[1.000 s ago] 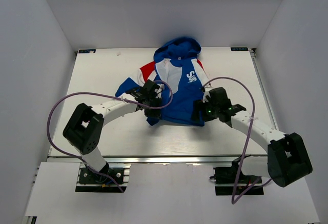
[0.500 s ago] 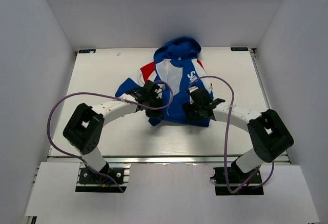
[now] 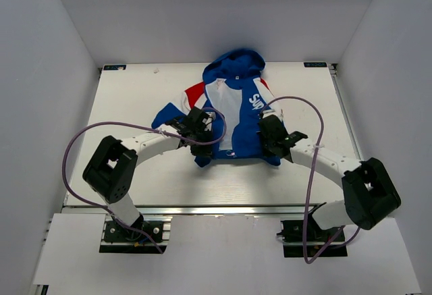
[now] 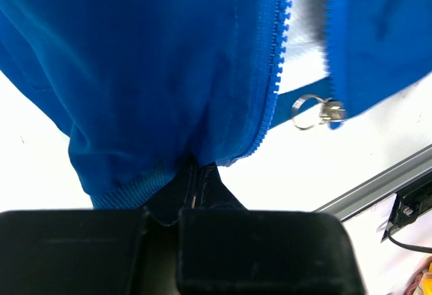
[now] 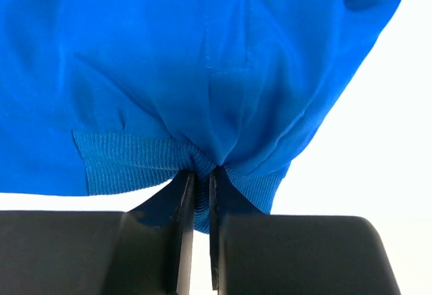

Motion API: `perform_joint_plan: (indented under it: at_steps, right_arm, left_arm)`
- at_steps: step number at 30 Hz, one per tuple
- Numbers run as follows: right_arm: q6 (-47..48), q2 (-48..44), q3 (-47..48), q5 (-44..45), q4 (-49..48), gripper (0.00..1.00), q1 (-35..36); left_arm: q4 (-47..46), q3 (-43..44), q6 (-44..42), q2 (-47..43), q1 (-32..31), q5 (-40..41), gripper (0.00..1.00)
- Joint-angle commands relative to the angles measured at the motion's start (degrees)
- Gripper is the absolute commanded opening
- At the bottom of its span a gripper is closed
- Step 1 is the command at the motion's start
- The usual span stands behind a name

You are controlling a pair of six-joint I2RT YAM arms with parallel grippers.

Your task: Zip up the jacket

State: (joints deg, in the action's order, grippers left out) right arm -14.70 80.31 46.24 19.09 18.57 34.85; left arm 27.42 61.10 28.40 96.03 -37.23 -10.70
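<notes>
The jacket [image 3: 248, 131] lies on the white table, hood away from me, front unzipped with white lining [image 3: 221, 106] showing between the blue panels. My left gripper [image 3: 200, 149] is shut on the hem of the left panel [image 4: 135, 86], right beside the zipper teeth [image 4: 275, 59]. The metal slider with its ring pull [image 4: 322, 111] hangs at the bottom of the other panel's edge. My right gripper [image 3: 274, 152] is shut on the ribbed hem [image 5: 128, 163] at the jacket's bottom right corner, the fabric bunched between its fingers [image 5: 181, 200].
An aluminium rail [image 3: 223, 208] runs along the table's near edge, also in the left wrist view [image 4: 378, 185]. Purple cables [image 3: 73, 148] loop off both arms. White walls enclose the table on three sides.
My right gripper swung in to the jacket's bottom right corner and closed on the hem. The front panels now lie wider apart, with more lining showing. The left gripper has kept its hold.
</notes>
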Motion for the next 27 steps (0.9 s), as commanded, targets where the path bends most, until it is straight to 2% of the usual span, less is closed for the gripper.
perform_joint_plan:
  at_steps: [1,4,7,10,11,13,17,23,27]
  right_arm:
    - [-2.87,-2.44,-2.02,6.13,6.82,0.09,-1.98]
    - [-4.81,-6.73,-3.87,1.4,7.54,0.11,-4.0]
    - [-3.24,-8.5,-4.84,-4.31,6.4,0.35,-6.19]
    - [-2.53,-10.35,-5.1,-6.18,6.13,0.42,-6.37]
    - [-2.18,-10.96,-5.02,-6.78,6.04,0.55,-6.37]
    - [1.4,-12.1,-4.84,-9.49,5.61,0.71,-6.37]
    - [3.97,-14.3,-4.23,-20.47,2.89,0.74,-4.89]
    - [0.73,-14.31,-1.77,-23.49,-2.29,0.75,2.67]
    - [-2.69,-8.87,0.16,-22.79,-5.29,0.75,5.84]
  left_arm:
    - [0.97,-0.72,-0.1,-1.02,0.85,1.47,0.0]
    - [1.06,-0.46,0.07,0.03,0.85,1.47,0.0]
    - [0.09,-0.54,-0.01,0.74,0.85,0.86,0.0]
    - [-0.79,-0.28,-0.01,1.53,0.85,-0.29,0.0]
    - [-0.96,-0.11,-0.01,1.7,0.85,-0.46,0.0]
    - [-1.66,-0.1,-0.01,2.32,0.85,-0.64,0.0]
    - [-3.77,-0.19,0.07,3.72,0.85,-4.49,0.0]
    - [-5.01,-0.46,0.16,6.1,0.85,-6.0,0.0]
    - [-5.97,-1.24,0.16,6.54,0.85,-6.44,0.0]
